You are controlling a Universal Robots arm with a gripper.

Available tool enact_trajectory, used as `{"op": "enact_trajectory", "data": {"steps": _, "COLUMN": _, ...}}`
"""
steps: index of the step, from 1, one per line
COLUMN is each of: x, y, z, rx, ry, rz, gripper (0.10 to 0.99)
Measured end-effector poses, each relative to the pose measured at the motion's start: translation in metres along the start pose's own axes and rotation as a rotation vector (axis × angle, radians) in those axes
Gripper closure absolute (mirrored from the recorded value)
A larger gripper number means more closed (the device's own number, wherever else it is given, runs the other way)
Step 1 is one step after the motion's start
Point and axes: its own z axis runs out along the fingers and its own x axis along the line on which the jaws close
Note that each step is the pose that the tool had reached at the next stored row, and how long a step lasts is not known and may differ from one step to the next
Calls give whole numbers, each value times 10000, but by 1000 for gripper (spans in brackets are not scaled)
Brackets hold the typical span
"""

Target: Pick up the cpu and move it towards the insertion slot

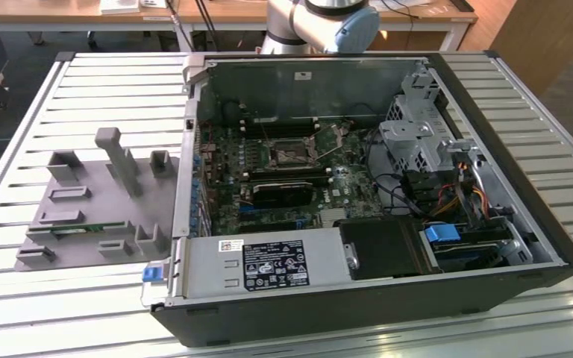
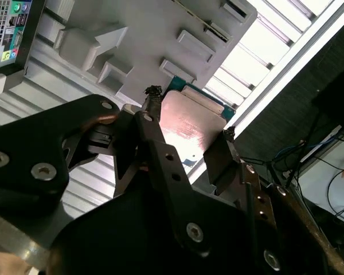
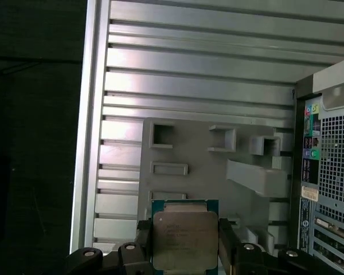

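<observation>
First wrist view has the gripper (image 3: 185, 245) clamped on two opposite edges of the cpu (image 3: 184, 232), over the grey tray (image 3: 195, 152), with the insertion slot (image 1: 289, 154) well apart inside the neighbouring computer case (image 1: 386, 317).

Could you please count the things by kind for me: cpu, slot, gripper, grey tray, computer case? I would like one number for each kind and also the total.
cpu, held in the gripper: 1
slot, on the board inside the case: 1
gripper: 1
grey tray: 1
computer case: 1
Total: 5
</observation>
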Motion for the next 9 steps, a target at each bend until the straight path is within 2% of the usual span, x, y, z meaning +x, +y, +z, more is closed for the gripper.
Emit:
{"op": "enact_trajectory", "data": {"steps": 7, "x": -11, "y": 4, "z": -173, "rx": 1, "ry": -24, "rz": -1, "gripper": 545}}
{"op": "enact_trajectory", "data": {"steps": 9, "x": -11, "y": 5, "z": -194, "rx": 1, "ry": -30, "rz": -1, "gripper": 545}}
